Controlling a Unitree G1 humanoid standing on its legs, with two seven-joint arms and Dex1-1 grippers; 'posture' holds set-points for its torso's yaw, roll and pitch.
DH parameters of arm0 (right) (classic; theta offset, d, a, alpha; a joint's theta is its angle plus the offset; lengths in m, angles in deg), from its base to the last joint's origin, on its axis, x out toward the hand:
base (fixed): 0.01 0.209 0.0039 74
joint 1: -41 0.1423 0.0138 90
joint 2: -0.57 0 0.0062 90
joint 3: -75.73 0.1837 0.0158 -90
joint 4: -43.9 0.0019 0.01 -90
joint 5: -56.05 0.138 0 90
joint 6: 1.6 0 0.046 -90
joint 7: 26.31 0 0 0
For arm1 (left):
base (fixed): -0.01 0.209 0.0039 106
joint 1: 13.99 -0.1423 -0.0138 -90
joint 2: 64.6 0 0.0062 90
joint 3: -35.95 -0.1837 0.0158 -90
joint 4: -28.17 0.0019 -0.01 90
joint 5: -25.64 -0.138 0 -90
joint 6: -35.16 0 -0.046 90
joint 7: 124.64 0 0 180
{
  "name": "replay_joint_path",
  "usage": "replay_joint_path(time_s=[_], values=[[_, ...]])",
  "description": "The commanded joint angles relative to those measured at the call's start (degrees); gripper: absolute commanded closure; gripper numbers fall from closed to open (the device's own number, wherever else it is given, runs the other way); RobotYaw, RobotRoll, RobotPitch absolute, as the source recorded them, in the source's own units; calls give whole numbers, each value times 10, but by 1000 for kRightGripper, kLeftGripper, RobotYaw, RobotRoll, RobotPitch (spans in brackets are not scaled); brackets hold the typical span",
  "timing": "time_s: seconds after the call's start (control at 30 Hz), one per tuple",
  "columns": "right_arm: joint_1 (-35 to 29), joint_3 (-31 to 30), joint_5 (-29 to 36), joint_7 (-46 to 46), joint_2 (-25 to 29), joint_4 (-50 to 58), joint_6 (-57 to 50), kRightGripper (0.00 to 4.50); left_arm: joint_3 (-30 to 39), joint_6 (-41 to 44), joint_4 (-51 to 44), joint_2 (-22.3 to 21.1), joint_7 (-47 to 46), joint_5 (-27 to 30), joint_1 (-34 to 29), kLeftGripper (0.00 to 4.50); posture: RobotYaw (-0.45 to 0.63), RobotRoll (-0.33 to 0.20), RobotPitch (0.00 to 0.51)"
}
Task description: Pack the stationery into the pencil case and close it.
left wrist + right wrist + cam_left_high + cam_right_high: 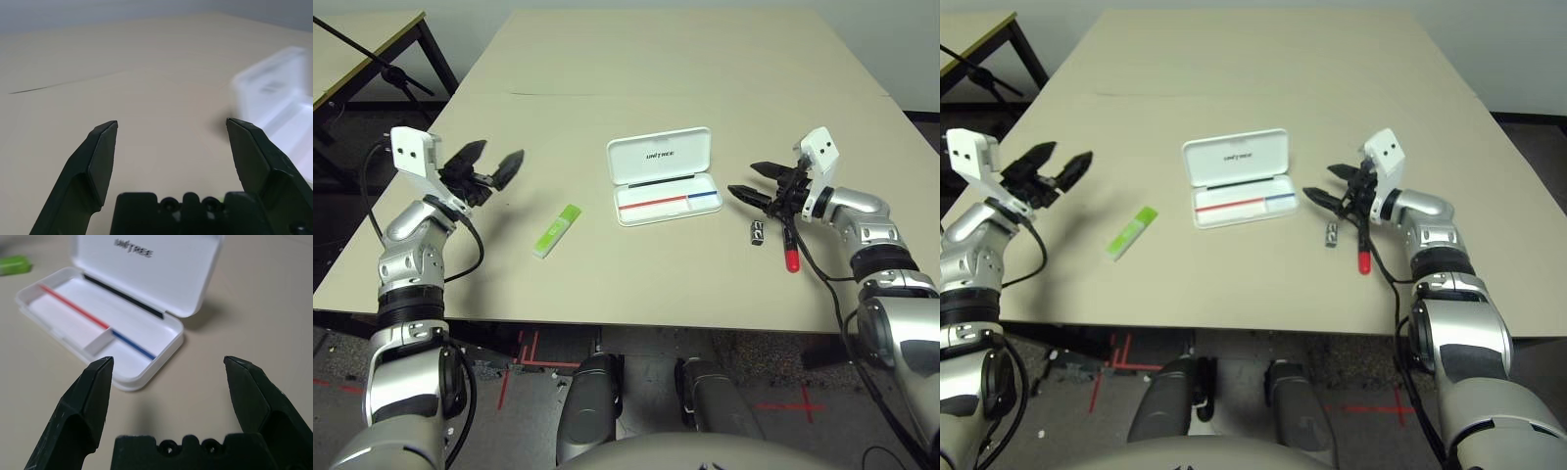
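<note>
On the worktop (pixel 607 264) the pencil case (pixel 664 176) lies open for packing, flanked by the left tool (pixel 494 168) and right tool (pixel 756 184), both spread apart and empty.

The pencil case (pixel 664 178) looks like smooth, slightly glossy white hard plastic; the tabletop (pixel 656 78) is a matt beige laminate, smooth; the flat stick (pixel 557 231), at the case's eight o'clock, looks like satin plastic; the end effector fingers (pixel 85 406) are matt black plastic; the forearms (pixel 406 259) are brushed silver metal.
</note>
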Motion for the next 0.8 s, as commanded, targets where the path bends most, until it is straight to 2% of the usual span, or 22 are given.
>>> replay_joint_path(time_s=[0.03, 0.33, 0.47, 0.8], values=[[-29, 0, 17, 46, 35, 61, -31, 0, -49, 49, -70, -6, 29, 3, -17, 36, 18, 0, 89], [-131, 12, 69, 60, 77, 244, -120, 0, -108, 79, -78, 3, 41, -16, -4, 36, -25, 0, 88], [-187, 19, 91, 47, 84, 322, -152, 0, -156, 101, -90, 12, 57, -25, 5, 36, -55, 0, 91], [-209, 27, 103, 4, 83, 352, -162, 0, -251, 80, -60, 34, 72, -97, 42, 36, -85, 0, 96]])
